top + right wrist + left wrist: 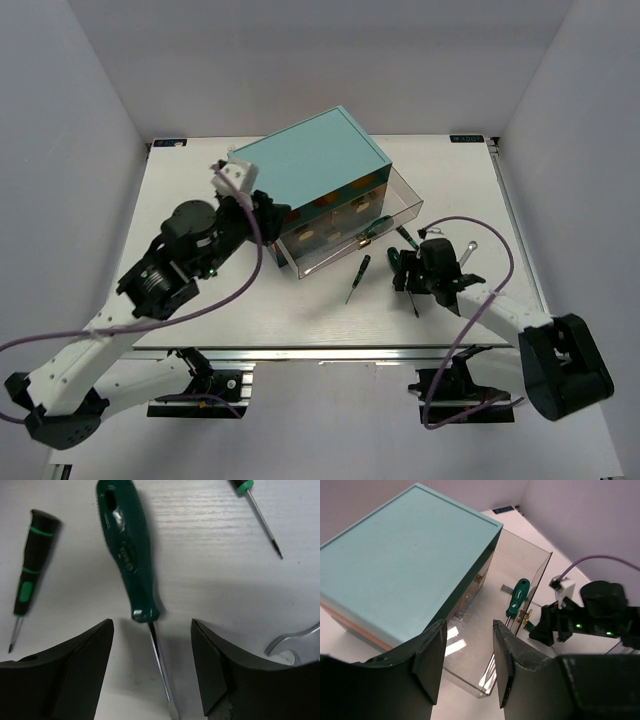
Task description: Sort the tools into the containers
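Observation:
The chest with the teal top (310,160) has one clear drawer (405,205) pulled out; a green-handled screwdriver (375,228) lies in it near its front wall, also in the left wrist view (517,597). My right gripper (410,280) is open, low over a large green-handled screwdriver (127,555) whose shaft (161,665) runs between the jaws, untouched. A small screwdriver (30,560) lies left of it (357,278), another slim one (257,515) behind, and the silver wrench (295,647) to the right (468,252). My left gripper (467,630) is open and empty above the drawer's near corner.
The chest (405,555) fills the middle of the table and stands turned at an angle. The open drawer's clear walls (540,575) reach toward my right arm (600,610). White walls enclose the table on three sides. Purple cables loop over both arms.

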`<control>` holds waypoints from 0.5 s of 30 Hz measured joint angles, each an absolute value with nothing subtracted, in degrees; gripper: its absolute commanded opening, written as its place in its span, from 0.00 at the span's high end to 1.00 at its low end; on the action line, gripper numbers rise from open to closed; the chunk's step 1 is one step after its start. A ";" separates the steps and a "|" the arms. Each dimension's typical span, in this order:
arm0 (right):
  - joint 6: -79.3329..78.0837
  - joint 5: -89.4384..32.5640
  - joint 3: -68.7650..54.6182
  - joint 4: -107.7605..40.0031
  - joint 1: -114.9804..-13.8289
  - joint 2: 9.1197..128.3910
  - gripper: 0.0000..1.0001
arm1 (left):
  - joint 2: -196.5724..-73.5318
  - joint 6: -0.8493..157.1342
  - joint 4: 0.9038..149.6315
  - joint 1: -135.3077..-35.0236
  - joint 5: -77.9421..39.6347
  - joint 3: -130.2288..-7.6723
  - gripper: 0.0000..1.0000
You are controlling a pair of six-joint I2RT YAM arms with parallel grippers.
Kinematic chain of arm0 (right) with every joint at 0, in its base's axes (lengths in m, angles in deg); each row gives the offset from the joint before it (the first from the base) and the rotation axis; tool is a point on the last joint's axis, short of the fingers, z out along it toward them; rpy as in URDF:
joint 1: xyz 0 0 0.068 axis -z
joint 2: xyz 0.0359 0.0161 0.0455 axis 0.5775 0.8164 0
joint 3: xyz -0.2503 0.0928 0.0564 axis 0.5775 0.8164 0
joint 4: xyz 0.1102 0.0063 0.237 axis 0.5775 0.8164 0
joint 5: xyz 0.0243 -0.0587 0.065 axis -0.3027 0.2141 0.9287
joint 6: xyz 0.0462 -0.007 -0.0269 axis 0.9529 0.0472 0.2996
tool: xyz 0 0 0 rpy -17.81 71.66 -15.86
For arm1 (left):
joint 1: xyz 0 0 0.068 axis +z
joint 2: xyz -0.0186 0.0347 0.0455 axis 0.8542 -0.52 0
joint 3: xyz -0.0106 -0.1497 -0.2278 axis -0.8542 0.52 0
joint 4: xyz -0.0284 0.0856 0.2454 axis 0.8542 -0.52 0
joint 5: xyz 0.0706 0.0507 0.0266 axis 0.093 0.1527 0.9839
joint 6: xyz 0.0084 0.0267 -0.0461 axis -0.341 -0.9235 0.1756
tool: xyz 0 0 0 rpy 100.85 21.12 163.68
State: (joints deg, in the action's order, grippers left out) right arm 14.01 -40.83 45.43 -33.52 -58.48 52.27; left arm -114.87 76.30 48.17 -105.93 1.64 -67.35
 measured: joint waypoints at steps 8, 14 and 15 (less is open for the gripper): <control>13.77 -40.42 38.91 -36.78 -57.80 63.59 0.36 | -104.77 83.88 44.87 -105.93 7.81 -62.14 0.49; 13.36 -40.85 38.87 -38.48 -57.67 64.93 0.53 | -103.68 86.27 43.08 -105.93 9.84 -60.18 0.49; 13.23 -40.85 38.87 -38.51 -57.56 64.97 0.55 | -103.68 86.51 42.88 -105.93 10.01 -59.85 0.49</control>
